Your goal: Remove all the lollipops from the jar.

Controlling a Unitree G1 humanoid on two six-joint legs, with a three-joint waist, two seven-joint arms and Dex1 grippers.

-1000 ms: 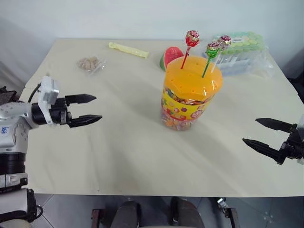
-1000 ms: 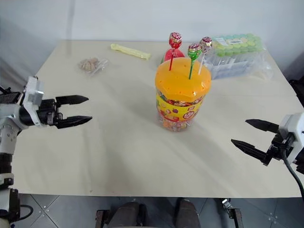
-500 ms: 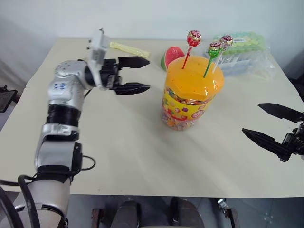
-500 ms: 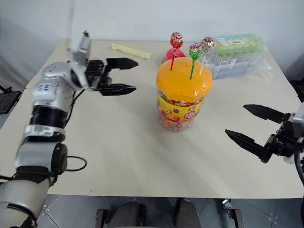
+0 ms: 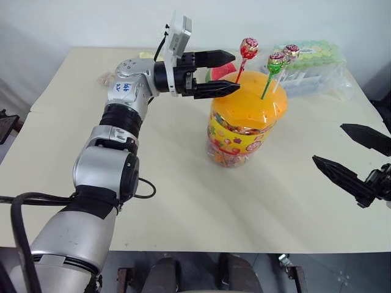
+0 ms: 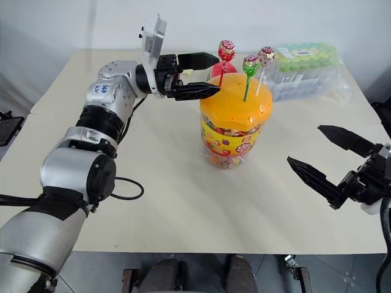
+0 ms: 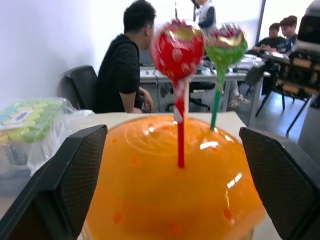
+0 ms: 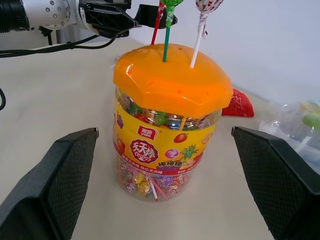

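Lollipops (image 5: pixel 248 48) all stand in the orange lid of the jar (image 5: pixel 244 122), mid-desk (image 5: pixel 183 195). My left end effector (image 5: pixel 227 73) is spread wide, level, fingertips just beside the red lollipop's stick. My right end effector (image 5: pixel 354 155) hangs spread too, well apart from the jar, gripping nothing.

You get bright, even light on the tabletop (image 5: pixel 183 183); soft shadows; the red lollipop (image 7: pixel 176 47) close to the left wrist camera blurs.
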